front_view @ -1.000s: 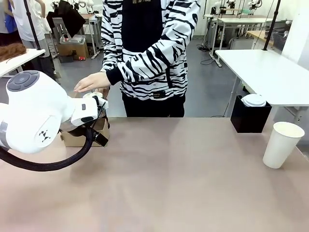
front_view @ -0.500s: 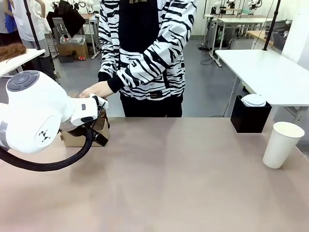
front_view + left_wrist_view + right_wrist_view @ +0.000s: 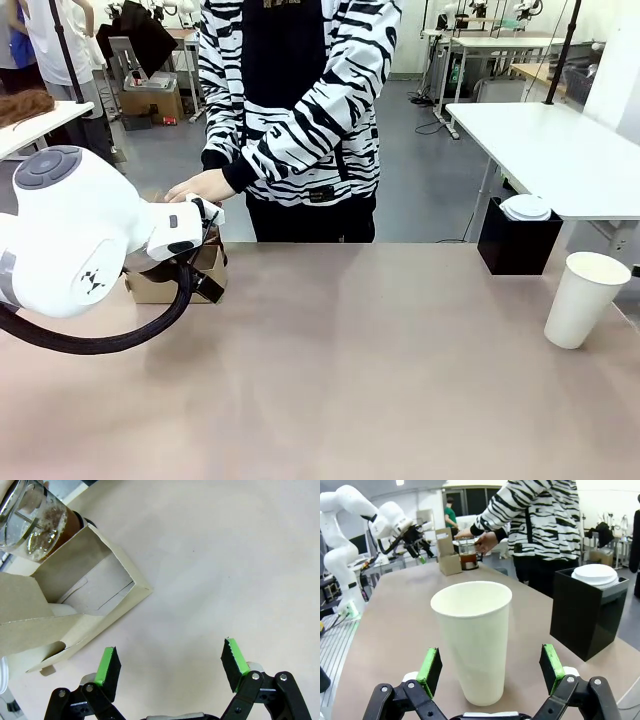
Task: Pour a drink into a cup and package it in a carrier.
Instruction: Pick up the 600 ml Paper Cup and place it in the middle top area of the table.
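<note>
Since a second ago the person's hand (image 3: 200, 186) has dropped from hovering above the left arm's wrist to rest low behind it, and the striped torso has edged toward picture left; over the last half second almost nothing has shifted. From the right wrist view, that hand seems to rest on top of the glass jug (image 3: 468, 555), though it is small and far off there. The dark drink (image 3: 70, 522) sits in the jug's lower part, and the jug stands on the table (image 3: 380, 380) just beside the cardboard carrier (image 3: 95, 580). The left gripper (image 3: 170, 655) hangs spread wide over bare table next to the carrier, touching nothing. The right gripper (image 3: 490, 655) is likewise spread, its green pads either side of the open white cup (image 3: 472, 640) without touching it. The cup stands near the black box (image 3: 518, 245) of lids (image 3: 526, 207).
</note>
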`<control>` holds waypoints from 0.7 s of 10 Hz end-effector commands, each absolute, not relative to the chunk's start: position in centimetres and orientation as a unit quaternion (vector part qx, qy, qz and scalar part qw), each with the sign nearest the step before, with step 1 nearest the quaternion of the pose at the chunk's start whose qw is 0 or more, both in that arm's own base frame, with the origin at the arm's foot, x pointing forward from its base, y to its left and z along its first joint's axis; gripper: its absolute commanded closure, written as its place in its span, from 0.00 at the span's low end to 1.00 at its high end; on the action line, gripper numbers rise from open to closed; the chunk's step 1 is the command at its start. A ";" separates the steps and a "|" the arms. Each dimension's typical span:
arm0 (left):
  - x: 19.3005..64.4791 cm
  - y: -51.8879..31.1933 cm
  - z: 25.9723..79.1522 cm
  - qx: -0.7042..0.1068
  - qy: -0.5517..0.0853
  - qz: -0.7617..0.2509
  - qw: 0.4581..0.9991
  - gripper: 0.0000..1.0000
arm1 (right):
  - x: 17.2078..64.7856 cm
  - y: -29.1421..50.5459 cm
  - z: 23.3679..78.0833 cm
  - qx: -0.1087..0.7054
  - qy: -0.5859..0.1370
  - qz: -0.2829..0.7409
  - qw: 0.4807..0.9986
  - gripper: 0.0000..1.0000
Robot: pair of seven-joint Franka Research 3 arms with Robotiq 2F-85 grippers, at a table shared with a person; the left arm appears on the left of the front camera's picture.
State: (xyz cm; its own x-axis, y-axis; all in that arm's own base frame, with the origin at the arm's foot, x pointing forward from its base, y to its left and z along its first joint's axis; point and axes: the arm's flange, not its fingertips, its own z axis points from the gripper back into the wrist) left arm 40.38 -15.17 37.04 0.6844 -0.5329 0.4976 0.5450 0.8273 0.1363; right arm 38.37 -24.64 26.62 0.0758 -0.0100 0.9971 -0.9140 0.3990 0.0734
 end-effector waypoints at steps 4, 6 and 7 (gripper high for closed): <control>40.3 -15.2 37.1 -0.012 -0.268 -0.294 0.918 0.00 | 38.8 -21.9 25.1 0.400 -0.566 0.382 0.611 0.00; 40.3 -15.2 37.1 -0.012 -0.268 -0.294 0.918 0.00 | 39.1 -21.1 24.8 0.407 -0.559 0.385 0.611 0.00; 40.3 -15.2 37.1 -0.012 -0.268 -0.294 0.918 0.00 | 39.2 -20.7 24.7 0.413 -0.556 0.386 0.610 0.00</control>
State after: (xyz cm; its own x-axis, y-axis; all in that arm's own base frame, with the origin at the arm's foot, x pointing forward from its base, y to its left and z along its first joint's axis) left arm 40.38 -15.17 37.04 0.6845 -0.5329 0.4976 0.5450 0.8273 0.1363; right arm 39.30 -21.51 24.83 0.1024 -0.0061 0.9947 -0.9300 0.3542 0.0979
